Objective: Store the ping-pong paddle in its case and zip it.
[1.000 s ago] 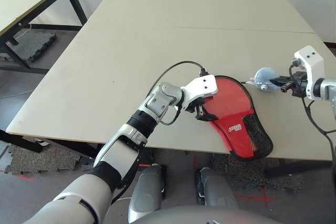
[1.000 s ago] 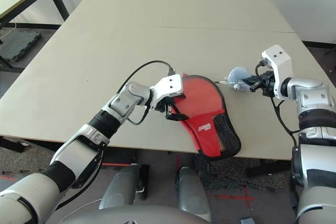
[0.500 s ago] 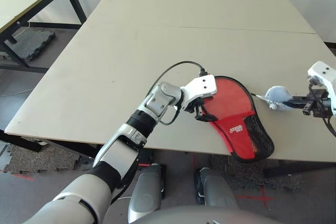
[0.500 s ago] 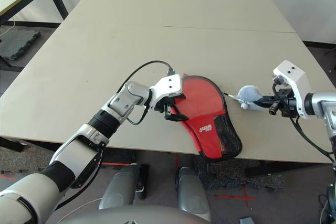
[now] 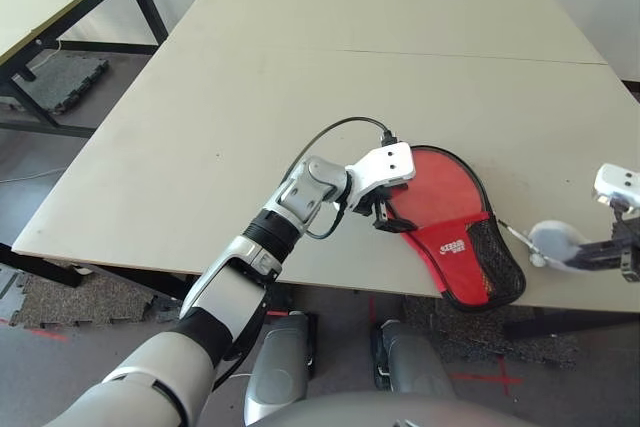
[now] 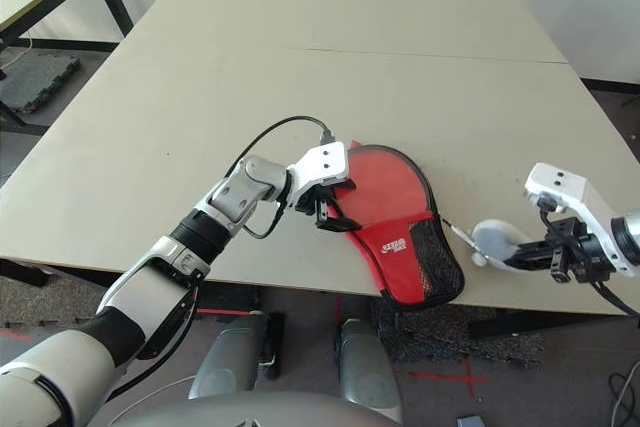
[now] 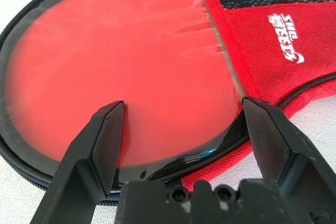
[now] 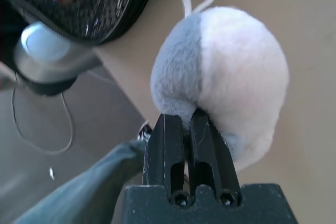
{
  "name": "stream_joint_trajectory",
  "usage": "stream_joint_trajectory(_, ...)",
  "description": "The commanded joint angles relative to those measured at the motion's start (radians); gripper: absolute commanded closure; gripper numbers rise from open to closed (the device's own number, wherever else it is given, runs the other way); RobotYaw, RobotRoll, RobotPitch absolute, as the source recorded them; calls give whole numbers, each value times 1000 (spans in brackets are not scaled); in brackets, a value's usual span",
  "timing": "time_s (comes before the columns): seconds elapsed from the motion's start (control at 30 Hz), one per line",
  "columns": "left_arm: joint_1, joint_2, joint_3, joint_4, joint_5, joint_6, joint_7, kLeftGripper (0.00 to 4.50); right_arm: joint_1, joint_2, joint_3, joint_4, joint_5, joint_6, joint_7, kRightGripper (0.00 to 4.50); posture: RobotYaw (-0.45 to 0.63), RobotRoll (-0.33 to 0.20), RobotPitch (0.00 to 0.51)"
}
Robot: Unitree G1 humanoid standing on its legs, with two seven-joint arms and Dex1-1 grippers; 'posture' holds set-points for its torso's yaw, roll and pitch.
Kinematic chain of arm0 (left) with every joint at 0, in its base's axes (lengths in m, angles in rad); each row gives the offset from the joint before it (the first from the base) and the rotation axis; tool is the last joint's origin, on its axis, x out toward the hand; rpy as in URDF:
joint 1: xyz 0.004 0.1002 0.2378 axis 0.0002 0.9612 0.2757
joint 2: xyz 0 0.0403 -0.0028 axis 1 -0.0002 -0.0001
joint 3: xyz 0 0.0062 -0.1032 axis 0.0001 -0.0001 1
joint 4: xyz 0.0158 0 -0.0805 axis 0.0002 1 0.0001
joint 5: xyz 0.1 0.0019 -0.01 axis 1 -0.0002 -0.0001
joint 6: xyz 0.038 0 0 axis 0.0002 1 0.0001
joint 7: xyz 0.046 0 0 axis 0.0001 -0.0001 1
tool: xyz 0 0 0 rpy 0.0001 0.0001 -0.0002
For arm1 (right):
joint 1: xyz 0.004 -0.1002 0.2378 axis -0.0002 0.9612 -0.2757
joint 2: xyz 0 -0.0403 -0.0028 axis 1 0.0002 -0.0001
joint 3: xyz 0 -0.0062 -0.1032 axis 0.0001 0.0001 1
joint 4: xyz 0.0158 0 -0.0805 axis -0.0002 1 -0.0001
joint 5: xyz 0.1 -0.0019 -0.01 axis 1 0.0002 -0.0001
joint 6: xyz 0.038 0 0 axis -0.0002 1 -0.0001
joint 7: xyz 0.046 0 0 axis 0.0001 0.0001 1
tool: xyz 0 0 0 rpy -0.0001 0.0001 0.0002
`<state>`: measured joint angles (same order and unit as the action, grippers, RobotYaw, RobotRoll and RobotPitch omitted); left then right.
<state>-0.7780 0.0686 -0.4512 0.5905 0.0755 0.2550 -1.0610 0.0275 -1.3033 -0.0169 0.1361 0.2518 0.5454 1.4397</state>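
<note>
The broad pale bench (image 5: 300, 67) carries everything near its front edge. The left arm reaches in bent at the elbow, silver forearm angled across the bench, its wrist turned so the left pincer (image 7: 181, 124) points down at the case (image 5: 455, 237). Its black fingers (image 7: 102, 129) stand wide apart, straddling the rim of the paddle (image 7: 115, 61), whose smooth, glossy red face lies inside the soft case. The case is paddle-shaped, red fabric with a black mesh pocket, white lettering and a black zipper rim; its narrow end overhangs the bench's front edge. At the right edge, the right pincer (image 8: 186, 124) is clamped on a round, fuzzy grey-and-white plush (image 8: 226, 72), whose white cord runs to the case.
</note>
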Motion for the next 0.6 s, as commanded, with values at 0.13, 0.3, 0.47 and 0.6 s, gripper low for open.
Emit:
stream_joint_trajectory(0.13,42,30,-28,93,46,39,23,0,67,-51,106,123,-116,-98,29,4490,-9,0,149)
stream_joint_trajectory(0.3,45,34,-25,87,44,38,23,0,42,-40,114,163,-119,-117,31,4490,-6,0,143)
stream_joint_trajectory(0.47,49,48,-7,62,35,46,24,0,-52,-31,63,186,-55,-36,61,3628,-1,0,141)
stream_joint_trajectory(0.6,70,90,8,-10,21,71,7,0,-167,-59,17,261,-20,16,110,2188,-2,0,142)
